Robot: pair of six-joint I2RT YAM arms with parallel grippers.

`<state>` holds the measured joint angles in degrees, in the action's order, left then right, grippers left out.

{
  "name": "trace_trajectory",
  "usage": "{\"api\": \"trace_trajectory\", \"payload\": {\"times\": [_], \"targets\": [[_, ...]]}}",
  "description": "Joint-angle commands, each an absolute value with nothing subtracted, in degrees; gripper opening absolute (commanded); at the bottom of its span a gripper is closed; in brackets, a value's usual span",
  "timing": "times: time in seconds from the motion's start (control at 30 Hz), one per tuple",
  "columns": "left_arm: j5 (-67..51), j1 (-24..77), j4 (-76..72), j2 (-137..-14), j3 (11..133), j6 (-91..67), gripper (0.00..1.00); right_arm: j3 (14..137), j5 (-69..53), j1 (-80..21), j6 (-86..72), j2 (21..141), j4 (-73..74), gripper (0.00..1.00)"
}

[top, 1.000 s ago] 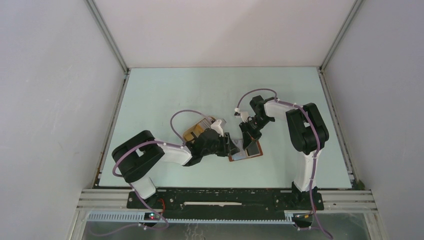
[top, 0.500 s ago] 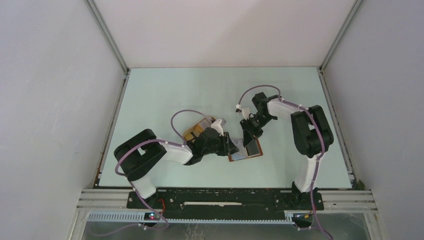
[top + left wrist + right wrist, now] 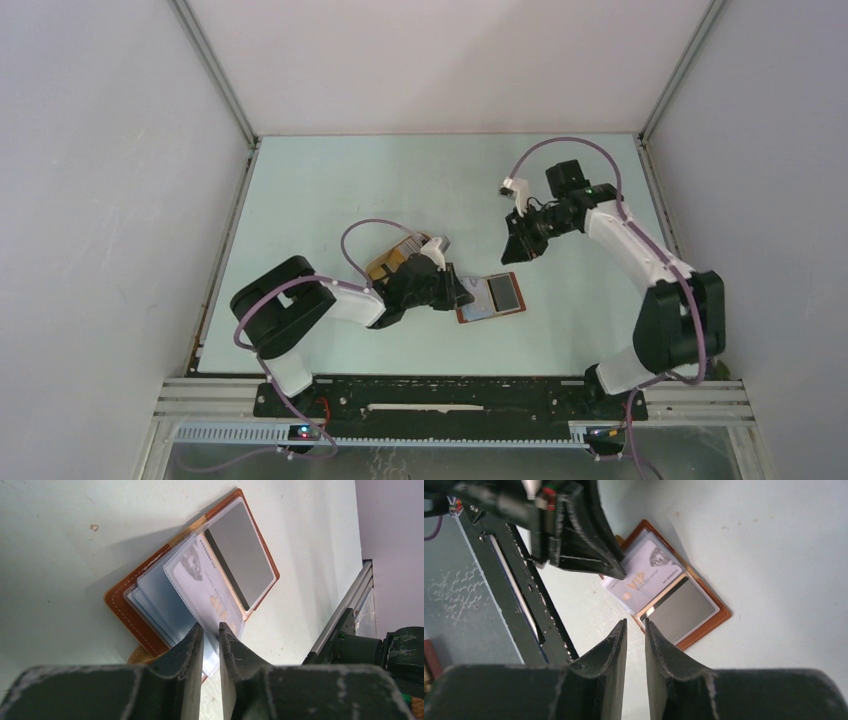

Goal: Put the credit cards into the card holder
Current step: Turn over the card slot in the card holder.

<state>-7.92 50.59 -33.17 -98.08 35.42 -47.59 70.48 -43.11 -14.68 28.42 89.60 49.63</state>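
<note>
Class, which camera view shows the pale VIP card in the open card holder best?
The right wrist view: the VIP card shows nearly whole, its lettering readable. The left wrist view shows it at an angle, its near edge behind the left end effector. In the top external view it is only a pale patch.

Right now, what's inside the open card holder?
The card holder shows a dark grey card in one pocket and a pale VIP card in the topmost of several clear sleeves. Whatever the lower ones hold is covered, and the left gripper hides their near corner.
</note>
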Motion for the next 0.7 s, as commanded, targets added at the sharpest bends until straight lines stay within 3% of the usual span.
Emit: {"api": "trace_trajectory", "payload": {"times": [0.0,0.27,0.5,0.67], "targets": [[-9.32,50.11,-35.16,-98.52,37.9,-46.96,0.21,66.92,-48.3,-13.95,33.28,79.0,46.43,0.28],[-12.9,50.14,-35.22,-98.3,40.51,-46.66,0.25,64.19,-48.94,-13.3,34.01,73.97,44.2,0.29],[-14.3,50.1,-34.21,-98.65,42.09,-46.6,0.39,64.12,-49.66,-13.27,33.87,74.09,44.46,0.3],[-17.43,50.19,-33.46,-101.02,46.06,-46.78,0.43,64.17,-49.48,-13.05,33.34,73.88,44.3,0.29]]}}
